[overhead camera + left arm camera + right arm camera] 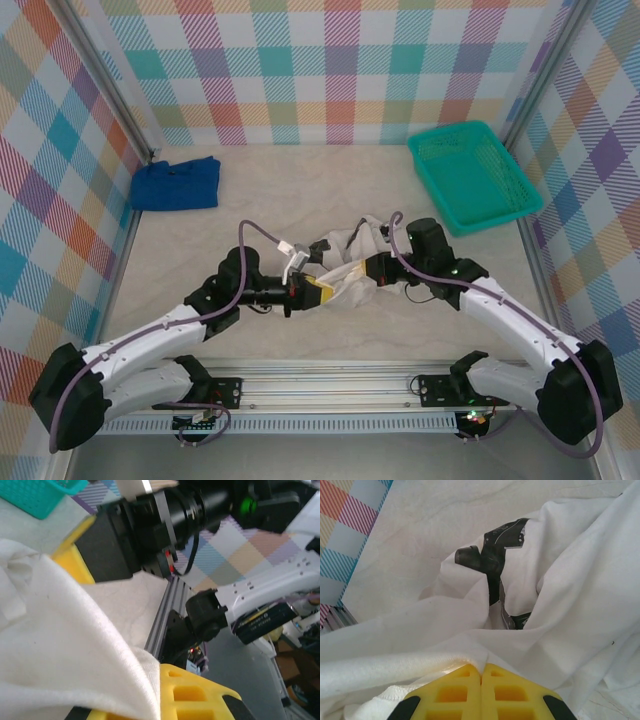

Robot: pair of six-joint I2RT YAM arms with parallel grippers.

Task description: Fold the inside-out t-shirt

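Note:
The inside-out t-shirt (348,262) lies crumpled in a white heap at the middle of the table. My left gripper (318,291) reaches in from the left and is shut on its near-left edge. In the left wrist view the white cloth (60,650) drapes over one yellow finger (200,695). My right gripper (376,268) comes in from the right. Its yellow jaws (481,669) are pressed together on a fold of the shirt (570,605). A dark print (496,555) shows deep in the folds.
A blue cloth (176,184) lies at the back left. A teal basket (474,176) stands at the back right. The aluminium rail (330,375) runs along the near edge between the arm bases. Plaid walls close in the table on three sides.

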